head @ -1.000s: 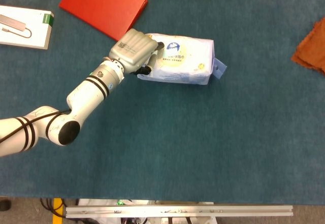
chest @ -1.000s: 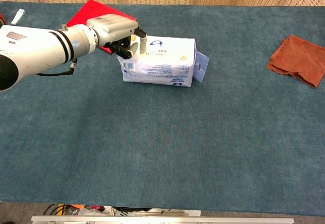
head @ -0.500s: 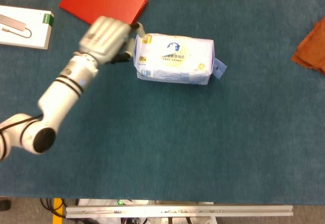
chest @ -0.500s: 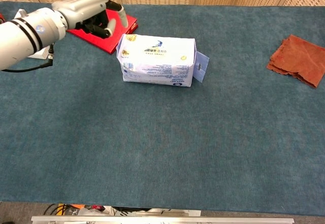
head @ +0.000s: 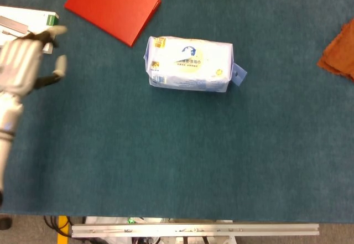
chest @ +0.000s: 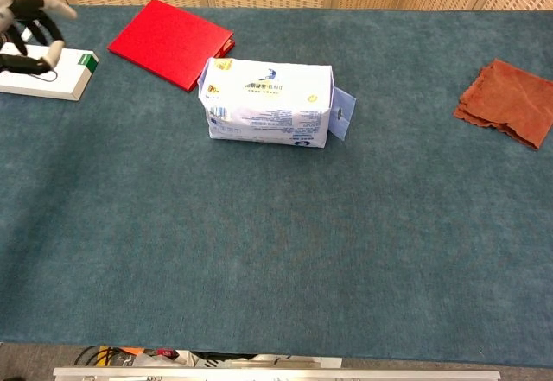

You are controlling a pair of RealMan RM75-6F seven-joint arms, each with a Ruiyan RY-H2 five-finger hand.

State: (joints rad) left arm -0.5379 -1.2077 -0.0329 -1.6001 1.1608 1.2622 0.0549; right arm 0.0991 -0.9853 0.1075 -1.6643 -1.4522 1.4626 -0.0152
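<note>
A white and blue pack of wet wipes (head: 189, 65) lies on the teal table cloth, also in the chest view as the pack (chest: 269, 104), with a small flap at its right end. My left hand (head: 25, 61) is far off at the left edge, fingers spread, holding nothing, above the white box (head: 27, 22). The chest view shows only the fingertips of that left hand (chest: 30, 27) at the top left corner. My right hand appears in neither view.
A red book (head: 112, 7) lies up-left of the pack, seen too as the red book (chest: 171, 42). A white box with a green end (chest: 52, 74) sits at far left. A rust-brown cloth (head: 338, 53) lies at the right edge, the cloth (chest: 508, 102).
My left hand let go of the wipes pack's left end and swept away to the far left edge, opening its fingers. The pack stays where it was.
</note>
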